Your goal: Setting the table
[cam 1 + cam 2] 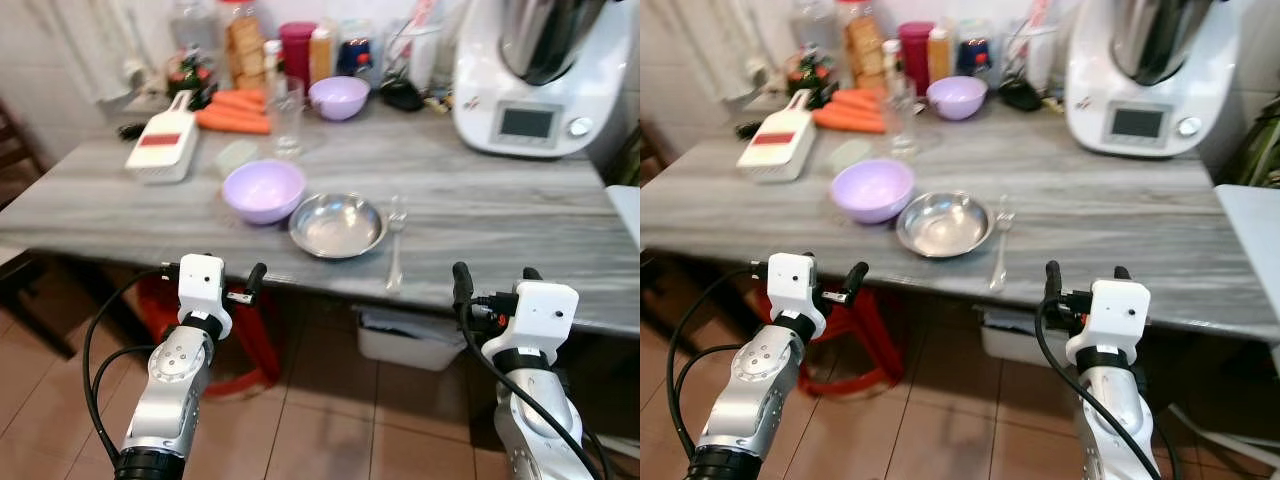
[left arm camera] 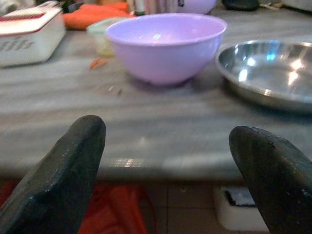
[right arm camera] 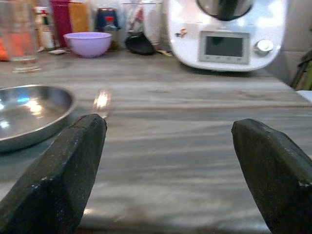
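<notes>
A steel plate (image 1: 337, 225) lies near the front edge of the grey table (image 1: 500, 210). A fork (image 1: 396, 245) lies just right of it and a lilac bowl (image 1: 263, 190) just left. Farther back stand a clear glass (image 1: 287, 118) and a second lilac bowl (image 1: 339, 97). My left gripper (image 1: 213, 268) hovers open and empty in front of the table edge, facing the near bowl (image 2: 165, 46) and the plate (image 2: 265, 73). My right gripper (image 1: 495, 275) is open and empty too, facing bare tabletop right of the fork (image 3: 101, 101).
A white slicer (image 1: 165, 145), carrots (image 1: 235, 112), a pale green tub (image 1: 236, 155) and several bottles and jars crowd the back left. A large white kitchen machine (image 1: 535, 75) stands at the back right. Under the table sit a red stool (image 1: 250, 340) and a white bin (image 1: 410, 340).
</notes>
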Robot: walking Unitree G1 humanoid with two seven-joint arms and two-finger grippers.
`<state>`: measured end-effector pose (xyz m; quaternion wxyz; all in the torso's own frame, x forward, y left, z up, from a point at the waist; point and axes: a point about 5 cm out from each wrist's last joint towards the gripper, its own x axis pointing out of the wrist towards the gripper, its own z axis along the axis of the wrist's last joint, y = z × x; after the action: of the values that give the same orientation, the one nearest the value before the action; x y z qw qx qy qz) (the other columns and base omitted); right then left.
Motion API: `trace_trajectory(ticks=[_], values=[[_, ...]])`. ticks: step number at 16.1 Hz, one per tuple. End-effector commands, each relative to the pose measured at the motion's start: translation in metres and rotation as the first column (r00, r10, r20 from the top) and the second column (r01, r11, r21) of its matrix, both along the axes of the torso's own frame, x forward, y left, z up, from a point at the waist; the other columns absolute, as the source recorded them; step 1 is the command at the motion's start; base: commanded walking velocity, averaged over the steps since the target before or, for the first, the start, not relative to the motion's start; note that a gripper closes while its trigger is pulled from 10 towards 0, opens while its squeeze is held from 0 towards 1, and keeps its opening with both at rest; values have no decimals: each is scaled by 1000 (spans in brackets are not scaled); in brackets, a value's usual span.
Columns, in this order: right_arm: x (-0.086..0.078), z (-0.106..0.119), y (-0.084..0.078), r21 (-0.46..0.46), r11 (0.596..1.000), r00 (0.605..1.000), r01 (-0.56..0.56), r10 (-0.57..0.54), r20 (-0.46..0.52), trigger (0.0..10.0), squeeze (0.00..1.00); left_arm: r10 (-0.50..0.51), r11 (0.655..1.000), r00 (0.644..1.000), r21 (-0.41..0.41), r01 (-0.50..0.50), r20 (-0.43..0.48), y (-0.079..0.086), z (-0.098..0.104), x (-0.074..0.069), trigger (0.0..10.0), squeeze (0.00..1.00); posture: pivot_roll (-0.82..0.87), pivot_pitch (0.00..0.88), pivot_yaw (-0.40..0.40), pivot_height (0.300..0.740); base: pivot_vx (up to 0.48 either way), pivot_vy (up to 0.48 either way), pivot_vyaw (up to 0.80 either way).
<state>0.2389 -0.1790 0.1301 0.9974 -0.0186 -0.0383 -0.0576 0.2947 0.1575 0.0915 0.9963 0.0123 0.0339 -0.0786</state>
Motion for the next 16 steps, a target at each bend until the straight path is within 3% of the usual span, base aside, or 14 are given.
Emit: trace_trajectory(ticks=[1, 16], values=[[1, -1, 2, 5, 1000, 1000, -10, 10, -8, 10000, 0, 15, 1000, 1000, 6, -15, 3, 4, 2, -1, 10000, 0, -43, 0, 65, 740, -315, 0, 0], [4, -2, -7, 22, 999, 999, 43, -43, -2, 10000, 0, -27, 1000, 1000, 8, 27, -13, 2, 3, 0, 10000, 0, -43, 0, 86, 740, -332, 0, 0]])
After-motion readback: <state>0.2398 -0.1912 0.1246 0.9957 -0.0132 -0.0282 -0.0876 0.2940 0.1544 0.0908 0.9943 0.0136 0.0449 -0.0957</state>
